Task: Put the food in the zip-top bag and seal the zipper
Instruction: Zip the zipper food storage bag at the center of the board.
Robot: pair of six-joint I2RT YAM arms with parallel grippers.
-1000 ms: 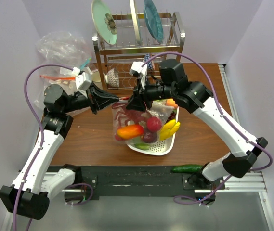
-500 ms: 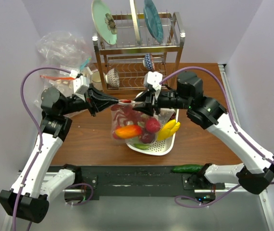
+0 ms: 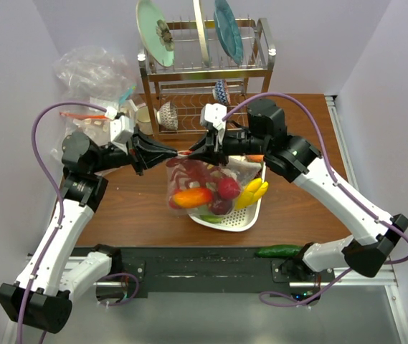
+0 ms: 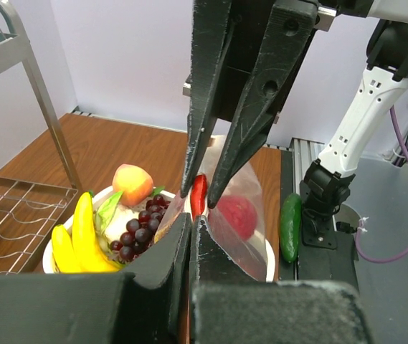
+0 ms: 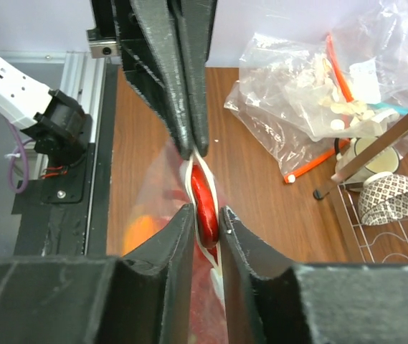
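**Q:** How are the two arms posed?

**A:** The left arm (image 3: pixel 64 215) climbs from the near-left base, elbow high, and points right. The right arm (image 3: pixel 333 193) rises from the near-right base and points left. Their tips almost meet above the left end of the white tray (image 3: pixel 241 221).

**Q:** And the claws?

**A:** The left gripper (image 3: pixel 177 152) is pinched tight on the top edge of the zip-top bag (image 3: pixel 182 178). Just beside it, the right gripper (image 3: pixel 195 153) presses its jaws on the same mouth, with a red toy piece (image 5: pixel 204 204) between them inside the plastic.

**Q:** Where is the food?

**A:** An orange pepper (image 3: pixel 193 195) and a dark red apple (image 3: pixel 228 186) sit in the bag hanging beneath both claws. Bananas (image 3: pixel 252 192) lie in the tray.
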